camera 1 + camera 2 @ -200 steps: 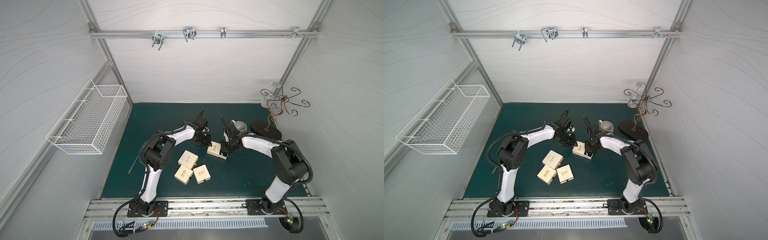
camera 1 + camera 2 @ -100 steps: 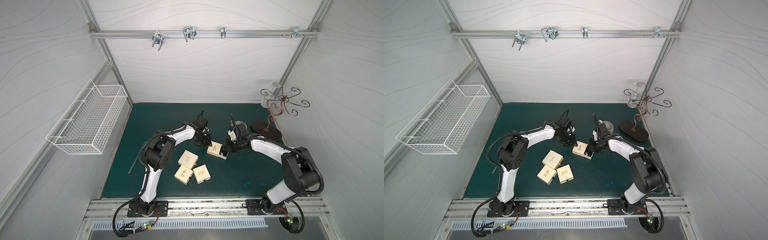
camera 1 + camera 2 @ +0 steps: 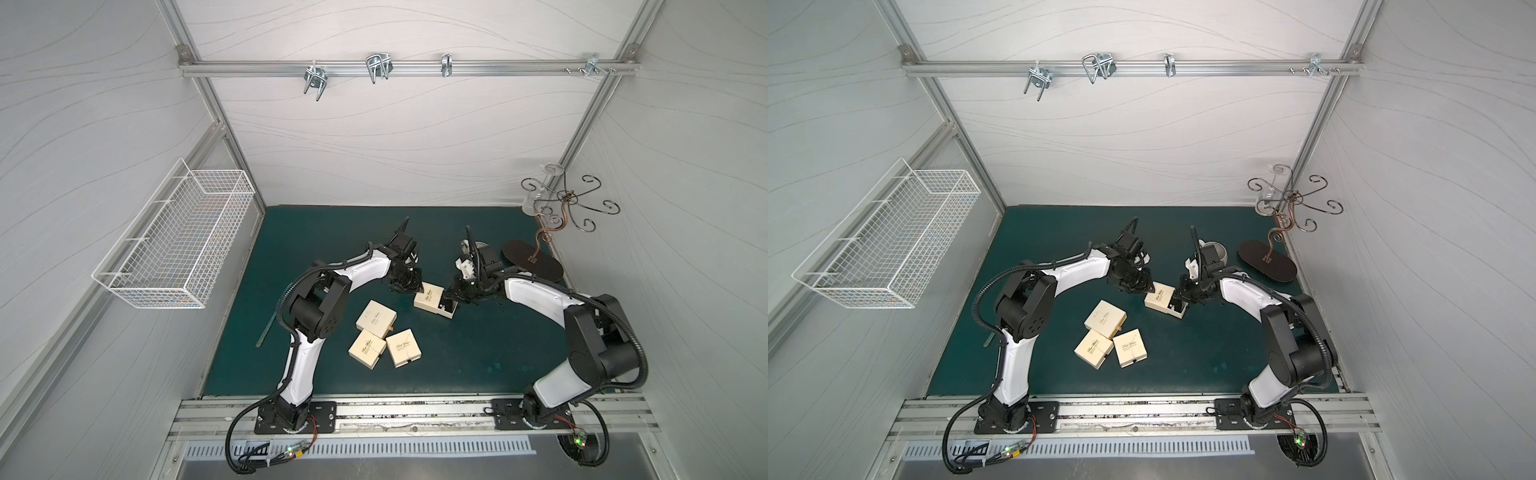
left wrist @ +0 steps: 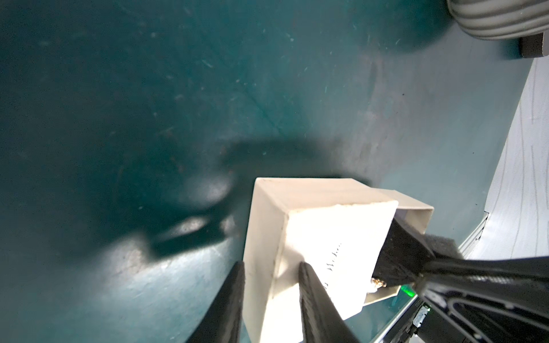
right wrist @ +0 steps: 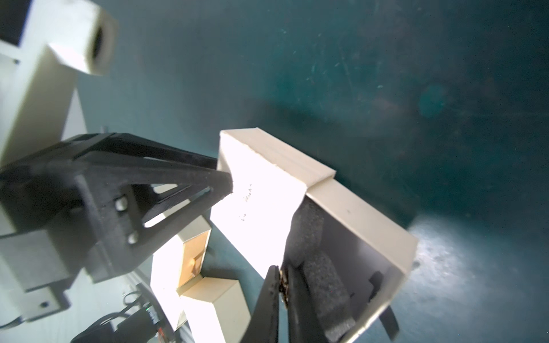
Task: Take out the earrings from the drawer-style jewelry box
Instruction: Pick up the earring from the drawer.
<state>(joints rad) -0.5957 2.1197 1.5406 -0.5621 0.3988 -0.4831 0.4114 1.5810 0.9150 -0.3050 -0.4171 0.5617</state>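
Swung outward at the elbow on the right side since a second ago, tips brought lower into the open drawer [image 5: 365, 219]; no change noted on the left side. Nearest the rail: three closed cream boxes [image 3: 375, 319], untouched. Further in: jewelry box [image 3: 428, 296] pinned at its sleeve corner by the left gripper [image 4: 271, 265], jaws narrow and clamped across the cardboard wall. Down in the drawer beside the dark foam [image 5: 323, 285]: the right gripper [image 5: 282, 270], jaws all but closed on a tiny glinting earring [image 5: 283, 287]. No further earrings made out inside. Reads as the extraction step, mid-pick. Next calls for a straight lift clear of the drawer wall, pinch kept firm, sleeve held down, then release onto the mat [image 3: 478, 353]. Farthest back: jewelry stand [image 3: 534, 261], idle.
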